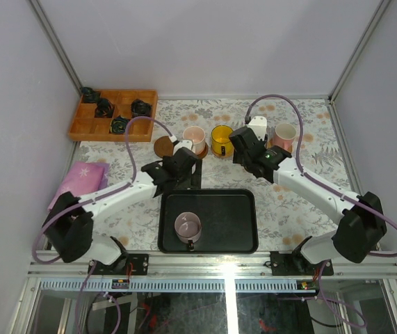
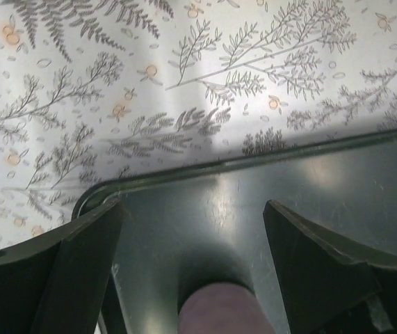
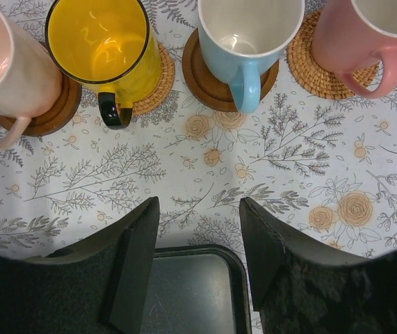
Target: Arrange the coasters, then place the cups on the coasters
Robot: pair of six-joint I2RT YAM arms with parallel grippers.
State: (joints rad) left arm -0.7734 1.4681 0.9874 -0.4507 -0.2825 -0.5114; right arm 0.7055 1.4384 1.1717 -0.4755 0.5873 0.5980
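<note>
A mauve cup [image 1: 188, 226] [image 2: 219, 306] stands in the black tray [image 1: 233, 229] [image 2: 288, 181]. My left gripper [image 1: 184, 170] [image 2: 192, 205] hangs open above the tray's far left corner, the cup nearer to me and untouched. Behind the tray is a row: a pale pink cup [image 3: 3, 69] on a wooden coaster [image 3: 42, 115], a yellow cup [image 3: 101, 42], a blue-handled cup [image 3: 247, 35] and a pink cup [image 3: 365, 35], each on its own coaster. One bare coaster [image 1: 162, 147] lies left of the row. My right gripper [image 1: 243, 146] [image 3: 199, 209] is open and empty, above the tray corner [image 3: 191, 285].
A wooden compartment box [image 1: 115, 115] with small black objects sits at the far left. A pink cloth [image 1: 83, 177] lies at the left edge. White walls close in the flowered table on three sides.
</note>
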